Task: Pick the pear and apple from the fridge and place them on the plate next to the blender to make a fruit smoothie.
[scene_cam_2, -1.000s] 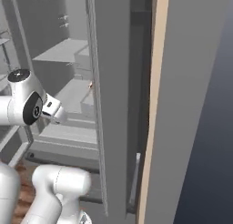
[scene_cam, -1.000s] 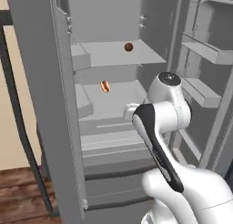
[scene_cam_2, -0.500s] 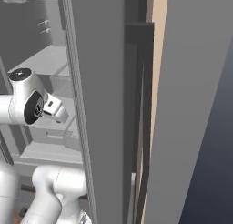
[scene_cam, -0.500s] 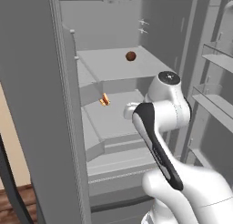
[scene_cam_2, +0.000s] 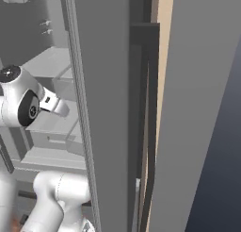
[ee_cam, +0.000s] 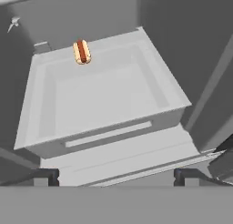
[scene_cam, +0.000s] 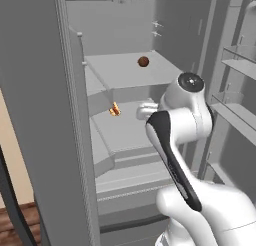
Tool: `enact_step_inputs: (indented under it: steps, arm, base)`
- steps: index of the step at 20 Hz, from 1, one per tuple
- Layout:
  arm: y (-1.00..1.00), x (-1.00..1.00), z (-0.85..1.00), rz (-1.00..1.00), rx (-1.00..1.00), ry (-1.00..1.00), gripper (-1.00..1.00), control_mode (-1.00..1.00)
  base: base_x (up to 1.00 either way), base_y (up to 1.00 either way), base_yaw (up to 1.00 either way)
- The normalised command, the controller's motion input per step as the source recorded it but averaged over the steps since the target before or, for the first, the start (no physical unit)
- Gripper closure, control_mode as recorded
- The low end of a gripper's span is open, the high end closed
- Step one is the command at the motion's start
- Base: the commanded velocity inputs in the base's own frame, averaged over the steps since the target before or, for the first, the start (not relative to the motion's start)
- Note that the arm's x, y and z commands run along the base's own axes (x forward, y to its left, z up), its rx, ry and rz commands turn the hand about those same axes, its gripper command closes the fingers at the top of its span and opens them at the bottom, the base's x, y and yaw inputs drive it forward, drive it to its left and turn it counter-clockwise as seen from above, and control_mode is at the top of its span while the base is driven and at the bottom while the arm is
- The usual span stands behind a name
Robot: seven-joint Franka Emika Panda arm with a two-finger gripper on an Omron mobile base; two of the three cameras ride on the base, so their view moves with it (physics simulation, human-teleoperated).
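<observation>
One fruit, the apple (scene_cam: 143, 61), sits on the fridge (scene_cam: 45, 115) upper shelf. Below, a hot dog (ee_cam: 82, 51) lies in the tray. Gripper (ee_cam: 117, 175) empty, fingertips spread; the arm hides it from the base views.

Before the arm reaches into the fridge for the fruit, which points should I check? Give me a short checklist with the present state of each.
1. Fridge door open: ok, shelves exposed.
2. Apple located: ok, dark round fruit alone on the upper shelf.
3. Pear located: cannot tell; I see none on the shelves.
4. Small orange item is no target: ok, it lies at the back of the middle shelf.
5. Tool free to grasp: ok, fingertips apart, nothing between them.
6. Tool aimed at apple: not ok, the hand view looks at the middle shelf.
</observation>
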Motion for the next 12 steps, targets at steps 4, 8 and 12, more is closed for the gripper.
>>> enact_step_inputs:
  steps: [4,8,12]
  arm:
    - [-0.15,-0.02,1.0,-0.05,-0.12,-0.32,-1.0,-1.0]
    - [-0.23,0.04,1.0,-0.03,-0.11,-0.16,-1.0,-1.0]
    - [-0.49,0.59,0.94,0.0,-0.05,-0.1,-1.0,-1.0]
  base:
    - [0.0,0.0,0.0]
    - [0.0,0.0,0.0]
    - [0.0,0.0,0.0]
